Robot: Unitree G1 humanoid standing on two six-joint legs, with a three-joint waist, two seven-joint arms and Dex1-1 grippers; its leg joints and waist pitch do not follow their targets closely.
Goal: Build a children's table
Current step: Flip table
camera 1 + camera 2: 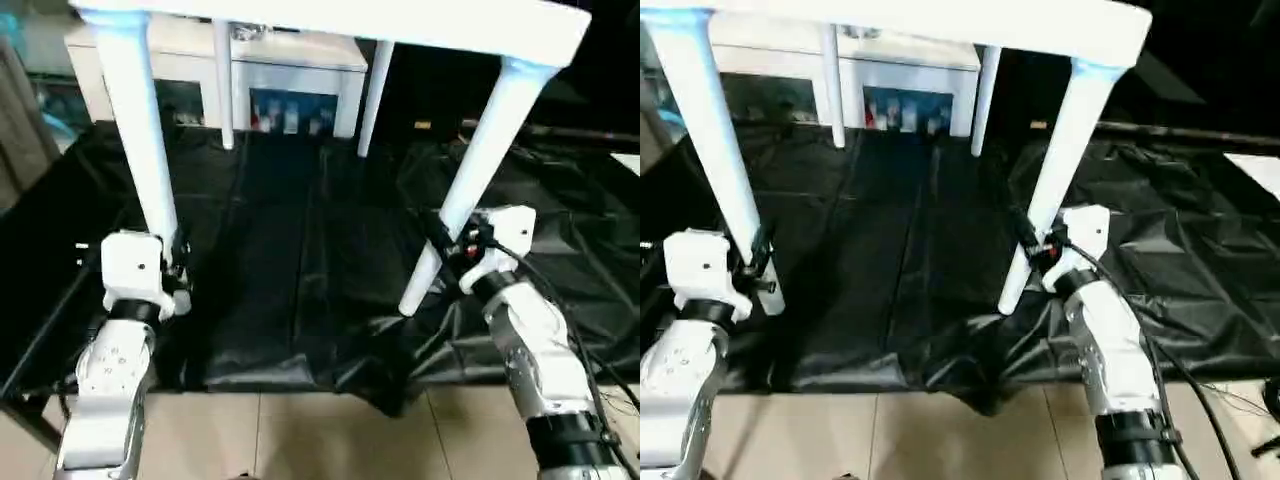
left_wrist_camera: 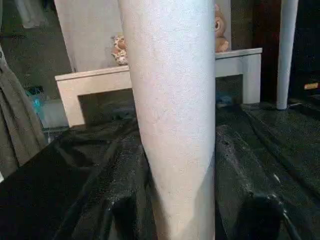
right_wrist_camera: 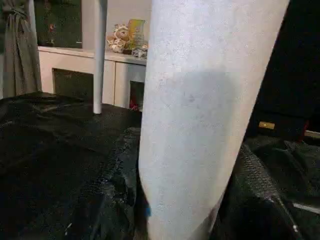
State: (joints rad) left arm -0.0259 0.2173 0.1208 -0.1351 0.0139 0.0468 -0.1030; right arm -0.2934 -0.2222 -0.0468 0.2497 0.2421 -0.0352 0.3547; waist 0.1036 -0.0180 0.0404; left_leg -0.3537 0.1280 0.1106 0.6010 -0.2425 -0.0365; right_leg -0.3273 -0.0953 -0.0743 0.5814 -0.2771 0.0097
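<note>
Sheeting [image 1: 300, 270], black and creased, covers the worktop under the table [image 1: 330, 25], which stands upright on four white legs. Behind it at 12 o'clock sits a cabinet [image 1: 290, 75]. Left end effector [image 1: 172, 268] grips the near-left leg [image 1: 140, 140] low down; right end effector [image 1: 445, 245] seems clamped on the near-right leg [image 1: 480, 160], fingers partly hidden.

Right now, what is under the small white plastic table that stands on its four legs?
Under the small white plastic table lies a crumpled black plastic sheet over a worktop. Behind it stands a low white cabinet.
</note>
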